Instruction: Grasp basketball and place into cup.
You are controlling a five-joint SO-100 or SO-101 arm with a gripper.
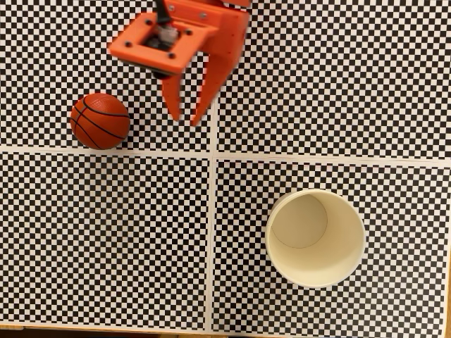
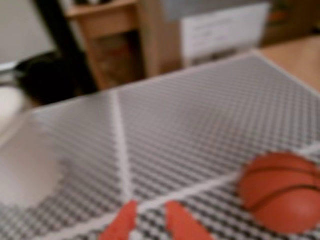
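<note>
The basketball (image 1: 100, 120) is a small orange ball with black seams, resting on the checkered mat at the left of the fixed view. The orange gripper (image 1: 185, 117) comes down from the top centre, its two fingertips pointing at the mat's white seam, to the right of the ball and apart from it. A narrow gap separates the fingers, with nothing between them. The cream-white cup (image 1: 316, 238) stands upright at the lower right, empty. In the blurred wrist view the basketball (image 2: 282, 192) lies at the lower right, the cup (image 2: 22, 165) at the left, and the gripper (image 2: 149, 225) at the bottom edge.
White seam lines (image 1: 213, 211) cross the checkered mat (image 1: 106, 232). A wooden table edge runs along the bottom of the fixed view. In the wrist view, wooden furniture (image 2: 115, 35) stands beyond the mat's far edge.
</note>
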